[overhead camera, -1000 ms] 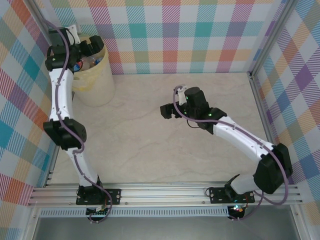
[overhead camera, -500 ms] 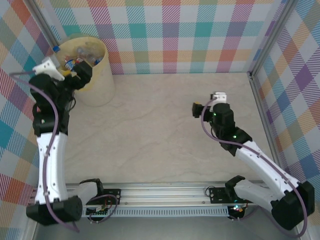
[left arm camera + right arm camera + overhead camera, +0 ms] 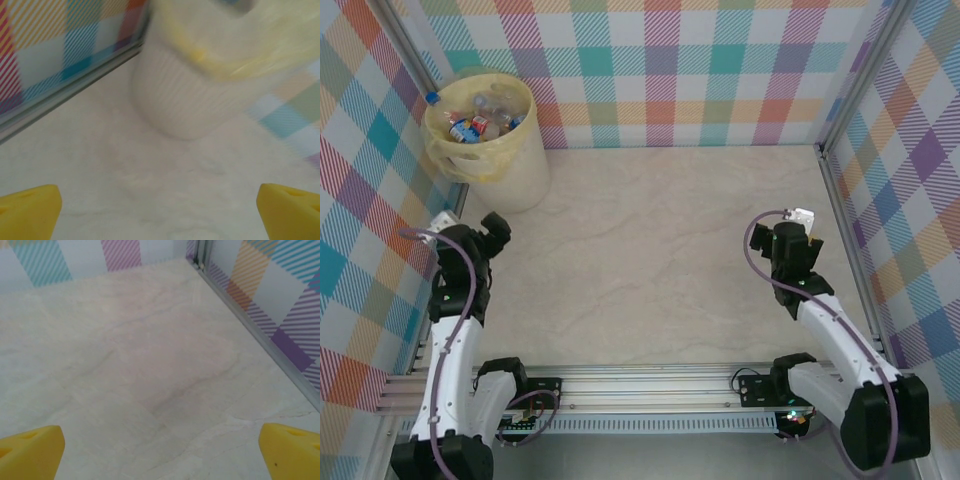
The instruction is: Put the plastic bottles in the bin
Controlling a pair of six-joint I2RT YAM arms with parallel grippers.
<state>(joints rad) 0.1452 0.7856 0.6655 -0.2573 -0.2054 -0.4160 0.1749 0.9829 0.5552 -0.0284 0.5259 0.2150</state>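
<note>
The bin (image 3: 516, 172), a pale-yellow bucket lined with a yellowish bag, stands in the far left corner. Several plastic bottles (image 3: 478, 120) with red, blue and white labels lie inside it. My left gripper (image 3: 492, 229) is drawn back near the left wall, below the bin and pointing toward it. In the left wrist view the bin's wall (image 3: 185, 100) rises ahead, blurred, and the left gripper (image 3: 160, 217) is open with bare table between its yellow fingertips (image 3: 27, 212). My right gripper (image 3: 804, 228) sits at the right side, also open (image 3: 160, 457), over bare table.
Checked walls close the table on the left, back and right, with metal rails (image 3: 840, 210) along their feet. The right wall's rail (image 3: 250, 325) runs just beyond the right gripper. The marbled tabletop (image 3: 660, 250) lies flat between the two arms.
Both arms have folded back toward the near edge. The left gripper has left the bin's mouth and come down the left side. The right gripper has moved from mid-table to the right. Both stay open.
</note>
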